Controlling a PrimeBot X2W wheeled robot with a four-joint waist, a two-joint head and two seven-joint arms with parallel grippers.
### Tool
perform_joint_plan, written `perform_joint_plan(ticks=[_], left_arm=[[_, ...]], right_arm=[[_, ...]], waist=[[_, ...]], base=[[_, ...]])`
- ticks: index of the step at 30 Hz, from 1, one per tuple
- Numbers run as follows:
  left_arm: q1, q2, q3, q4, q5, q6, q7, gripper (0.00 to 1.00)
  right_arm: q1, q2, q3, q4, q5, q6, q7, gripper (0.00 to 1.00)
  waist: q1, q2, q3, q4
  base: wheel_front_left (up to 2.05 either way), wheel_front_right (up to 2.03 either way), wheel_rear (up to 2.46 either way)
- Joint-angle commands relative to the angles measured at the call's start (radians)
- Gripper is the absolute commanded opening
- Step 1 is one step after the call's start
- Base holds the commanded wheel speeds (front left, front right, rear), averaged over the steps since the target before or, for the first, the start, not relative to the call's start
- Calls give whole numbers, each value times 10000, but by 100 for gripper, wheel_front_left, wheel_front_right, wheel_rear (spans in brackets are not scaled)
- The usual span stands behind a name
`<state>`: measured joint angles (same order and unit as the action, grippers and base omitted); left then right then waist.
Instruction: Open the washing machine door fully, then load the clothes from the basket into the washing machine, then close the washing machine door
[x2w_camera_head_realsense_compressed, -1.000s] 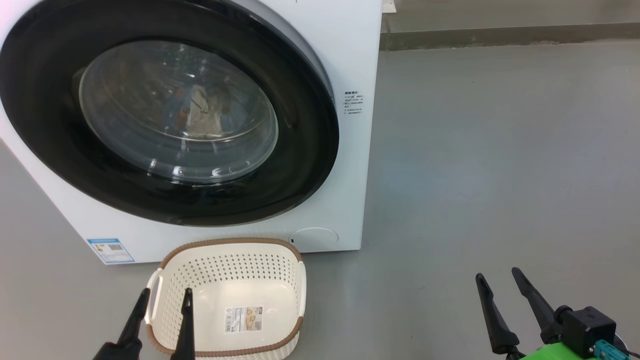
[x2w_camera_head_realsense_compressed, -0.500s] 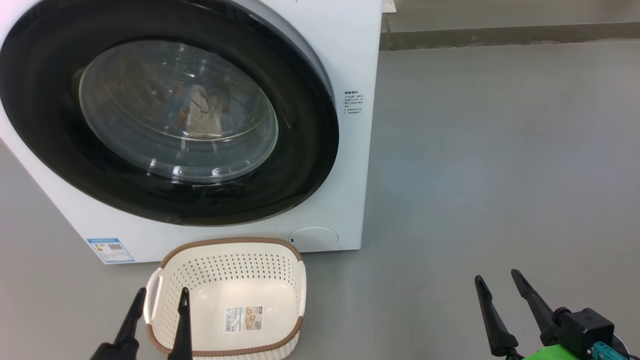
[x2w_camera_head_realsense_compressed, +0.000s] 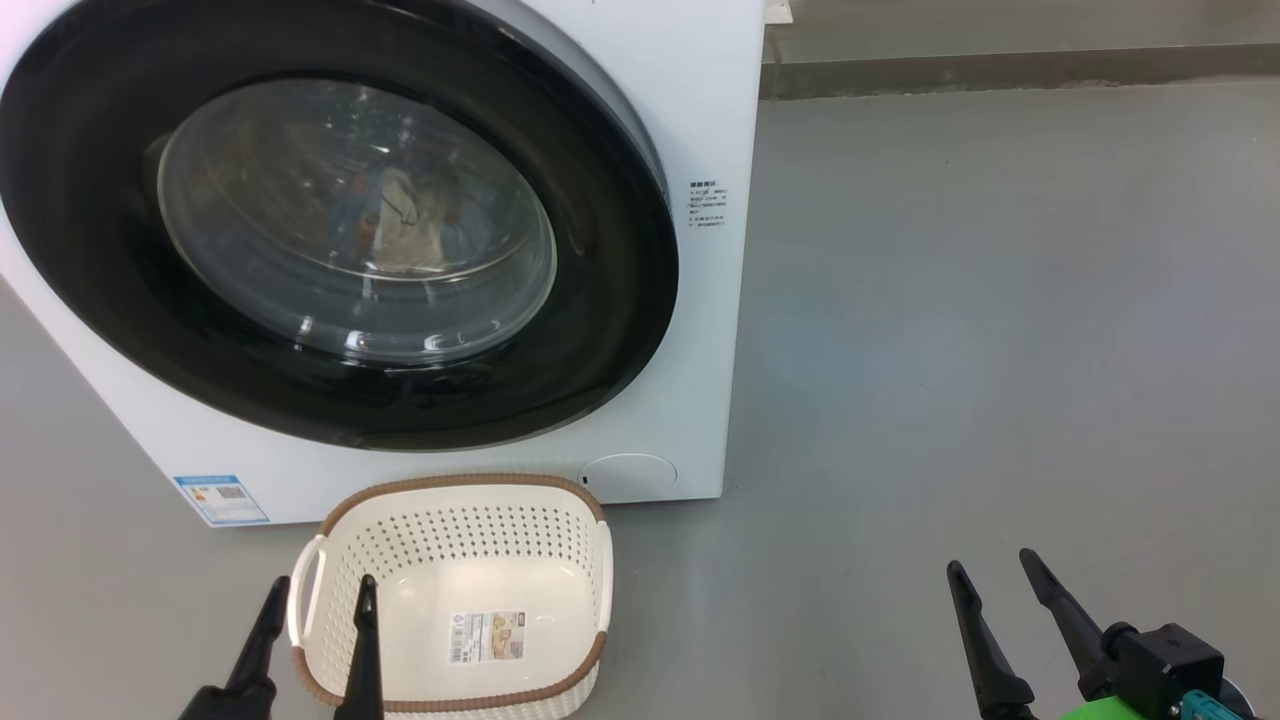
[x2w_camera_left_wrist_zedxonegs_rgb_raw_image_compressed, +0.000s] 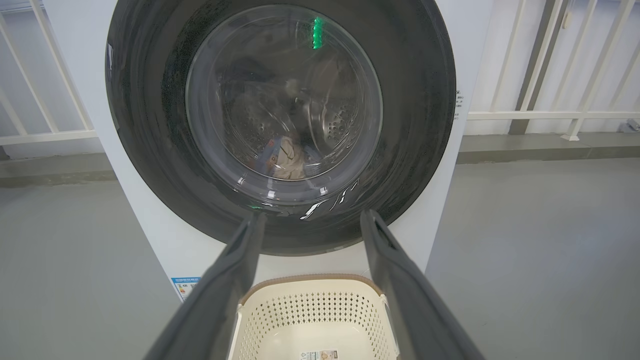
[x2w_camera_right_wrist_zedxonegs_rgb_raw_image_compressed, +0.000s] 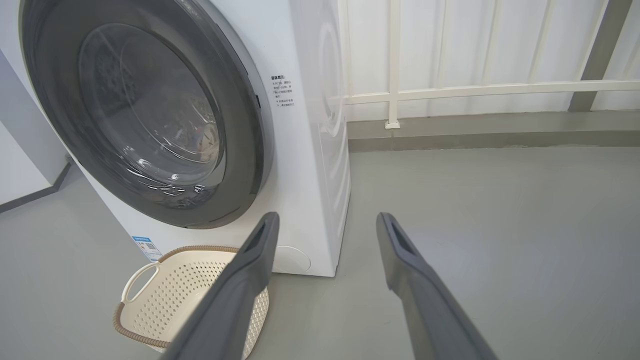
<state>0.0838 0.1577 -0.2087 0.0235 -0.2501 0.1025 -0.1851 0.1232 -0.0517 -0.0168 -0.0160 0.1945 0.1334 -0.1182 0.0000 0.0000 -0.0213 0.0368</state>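
Black-rimmed washing machine door (x2w_camera_head_realsense_compressed: 340, 400) closed; clothes (x2w_camera_head_realsense_compressed: 405, 235) inside drum, behind glass. Basket (x2w_camera_head_realsense_compressed: 450, 485) on floor just before washing machine (x2w_camera_head_realsense_compressed: 690, 100). Left gripper (x2w_camera_head_realsense_compressed: 324, 582) spread by basket's left handle; right gripper (x2w_camera_head_realsense_compressed: 991, 562) spread over floor.

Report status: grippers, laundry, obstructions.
Left gripper, right gripper open, empty. Light-blue-and-cream clothes behind shut black-rimmed round glass door. Cream perforated basket empty. No obstruction.

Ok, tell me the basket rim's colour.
The basket rim is brown, woven-look; clearest in the head view.
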Motion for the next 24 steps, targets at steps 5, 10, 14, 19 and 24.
perform_joint_plan(ticks=[5, 10, 14, 19, 24], left_arm=[[-253, 163, 295, -257, -109, 136, -134, 100], [-274, 195, 286, -253, -119, 171, -161, 100], [-296, 211, 273, -233, -124, 205, -181, 100], [179, -169, -156, 428, -22, 73, -13, 0], [163, -201, -99, 490, -440, 12, 61, 0]], right_arm=[[-207, -51, 227, -320, -21, -27, 13, 100], [-212, -48, 242, -317, -17, -27, 19, 100], [-226, -48, 258, -303, -9, -27, 21, 100], [42, 23, 25, 513, 24, 0, 37, 0], [-3, 5, 27, 604, 462, -1, 78, 0]], waist=[[0, 0, -1, 41], [0, 0, -20, 57], [0, 0, -35, 57], [0, 0, -35, 58], [7, 0, -31, 45]], base=[[0, 0, 0], [0, 0, 0], [0, 0, 0], [0, 0, 0], [0, 0, 0]])
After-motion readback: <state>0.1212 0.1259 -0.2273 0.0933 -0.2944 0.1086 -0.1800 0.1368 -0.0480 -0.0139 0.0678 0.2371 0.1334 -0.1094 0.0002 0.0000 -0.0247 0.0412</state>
